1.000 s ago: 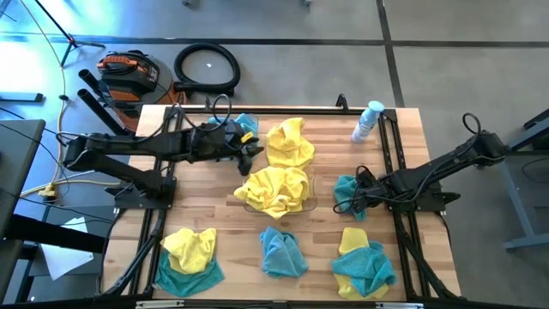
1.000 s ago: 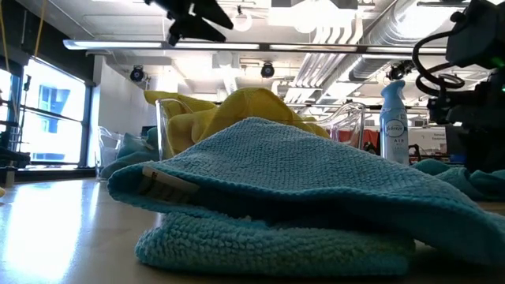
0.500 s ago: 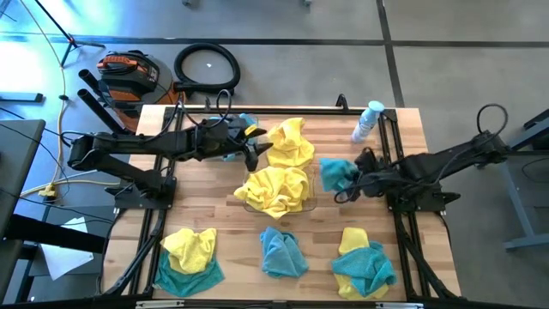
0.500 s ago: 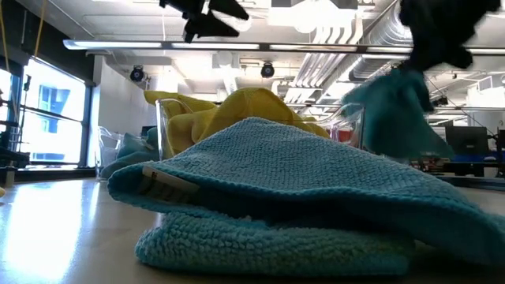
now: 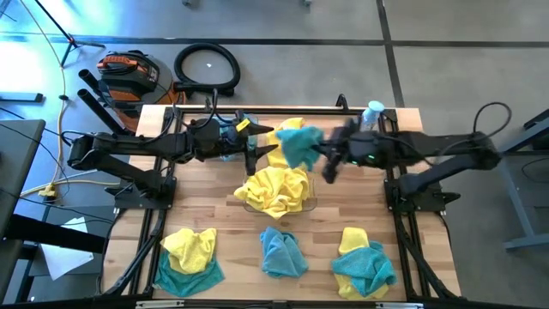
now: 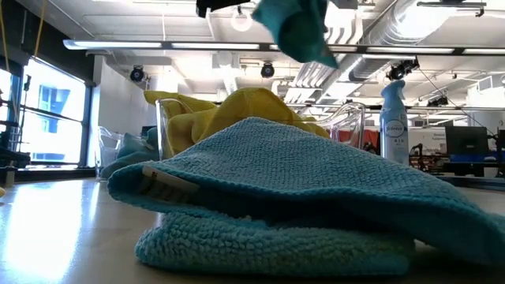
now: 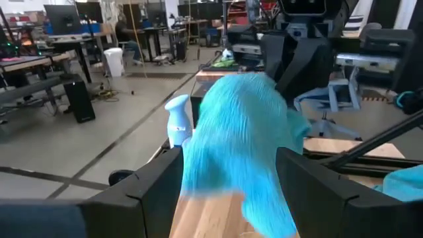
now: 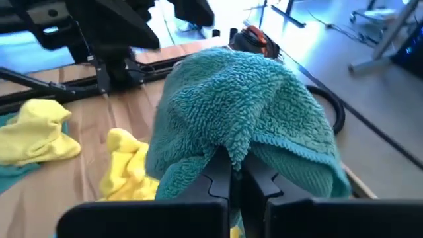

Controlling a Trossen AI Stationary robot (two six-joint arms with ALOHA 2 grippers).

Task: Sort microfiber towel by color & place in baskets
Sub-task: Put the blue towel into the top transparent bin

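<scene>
The right hand [image 5: 319, 157], clamped on a teal towel [image 5: 298, 146] hanging at twelve o'clock above the yellow-filled basket [image 5: 310, 203], may snag the left hand [image 5: 254, 148], gaping empty alongside, or drop it among yellows.

Robotics lab: desks [image 7: 39, 63], monitors [image 7: 63, 18]

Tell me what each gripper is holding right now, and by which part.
The right gripper is shut on a teal towel, pinching a bunched fold so the rest drapes over its fingers. The left gripper is open and holds nothing.
</scene>
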